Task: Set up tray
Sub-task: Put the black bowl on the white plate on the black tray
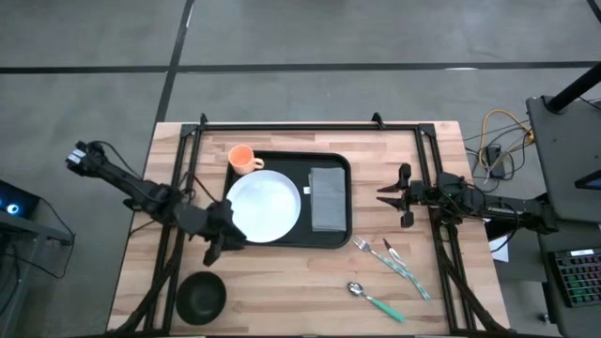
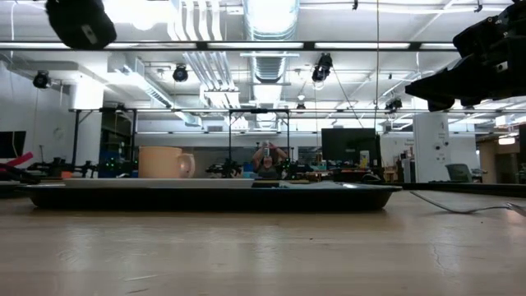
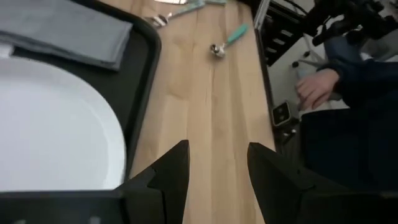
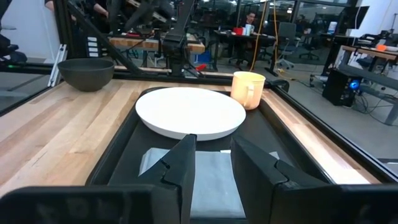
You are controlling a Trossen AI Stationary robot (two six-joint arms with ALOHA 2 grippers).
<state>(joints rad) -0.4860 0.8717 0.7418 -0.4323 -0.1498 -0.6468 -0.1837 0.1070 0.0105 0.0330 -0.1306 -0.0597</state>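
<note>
The tray point(image 1: 282, 158) lies flat near the middle of the wooden table point(image 1: 282, 291), toward its far edge. It is a black rectangle with rounded corners and a low raised rim, and its long axis runs left to right across the table, parallel to the far edge.

On the tray's left part sits a round, smooth white plate point(image 1: 264, 205). On its right part a grey folded napkin point(image 1: 327, 198) lies with its long side along the tray's short axis. An orange mug point(image 1: 241, 158) stands upright at the tray's far left corner; whether it is inside the rim or just on it cannot be told.

Off the tray's near left corner stands a round black bowl point(image 1: 201, 296). Off its near right corner lie a fork point(image 1: 380, 255) and a knife point(image 1: 406, 267), and nearer the table's front edge a spoon point(image 1: 374, 299), all metal with teal handles.

The left gripper point(image 1: 222, 246) hangs over the tray's near left corner at the plate's edge, its arm reaching in slantwise from the left. Its fingers point(image 3: 174, 177) stand apart and hold nothing.

The right gripper point(image 1: 390, 195) hovers right of the tray, clear of it, with its arm stretched level from the right and pointing at the napkin. Its fingers point(image 4: 183, 165) stand narrowly apart and empty.

A person's hand point(image 3: 316, 90) shows beyond the table's edge.
</note>
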